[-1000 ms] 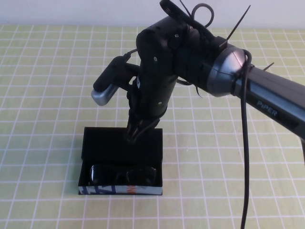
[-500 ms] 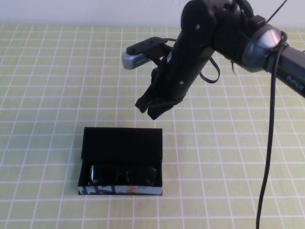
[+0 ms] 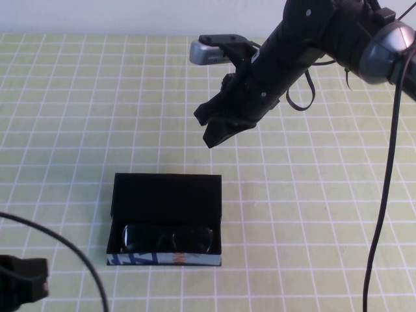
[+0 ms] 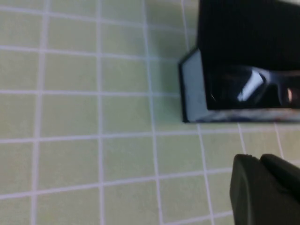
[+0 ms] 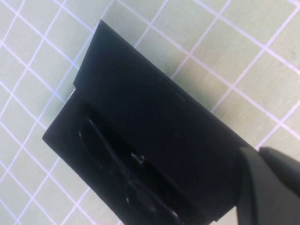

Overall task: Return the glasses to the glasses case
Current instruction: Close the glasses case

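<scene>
The glasses case (image 3: pixel 166 195) lies open on the checked cloth, with its lid up at the back and its printed side facing me. The black glasses (image 3: pixel 168 238) lie inside it along the front wall. My right gripper (image 3: pixel 207 128) hangs in the air behind and to the right of the case, shut and empty. In the right wrist view the case (image 5: pixel 154 126) and the glasses (image 5: pixel 117 164) lie below its fingertips (image 5: pixel 257 151). My left gripper (image 4: pixel 259 158) is shut and empty, in the air to the front left of the case, where the glasses (image 4: pixel 248 89) show.
The green checked tablecloth (image 3: pixel 78 117) covers the whole table. My left arm (image 3: pixel 23 286) and its cable enter at the front left corner. The right arm's cable (image 3: pixel 383 195) hangs down on the right.
My right gripper has lifted off the case's lid and moved back and to the right. My left arm has come into view at the front left.
</scene>
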`<action>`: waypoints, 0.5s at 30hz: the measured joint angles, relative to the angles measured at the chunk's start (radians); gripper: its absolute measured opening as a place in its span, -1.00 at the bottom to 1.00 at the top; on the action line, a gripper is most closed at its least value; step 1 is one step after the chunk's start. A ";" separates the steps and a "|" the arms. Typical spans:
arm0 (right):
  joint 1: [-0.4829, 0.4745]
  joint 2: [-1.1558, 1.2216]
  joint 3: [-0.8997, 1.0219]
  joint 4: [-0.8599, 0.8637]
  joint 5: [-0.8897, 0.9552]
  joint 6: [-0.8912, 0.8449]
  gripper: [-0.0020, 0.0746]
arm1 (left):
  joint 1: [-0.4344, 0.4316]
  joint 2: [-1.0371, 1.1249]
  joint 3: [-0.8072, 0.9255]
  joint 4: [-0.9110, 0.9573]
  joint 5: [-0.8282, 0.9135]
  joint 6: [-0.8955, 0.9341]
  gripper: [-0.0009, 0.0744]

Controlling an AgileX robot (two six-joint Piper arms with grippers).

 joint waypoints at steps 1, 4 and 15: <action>0.000 0.000 0.000 0.000 0.000 0.000 -0.98 | 0.000 0.068 -0.017 -0.051 0.028 0.072 -0.99; 0.000 0.000 0.000 0.000 0.002 0.000 -0.98 | 0.000 0.243 -0.035 -0.270 0.073 0.357 -0.99; 0.000 0.057 -0.036 0.010 0.006 0.002 -0.98 | -0.087 0.706 -0.043 -0.802 -0.009 1.019 -0.99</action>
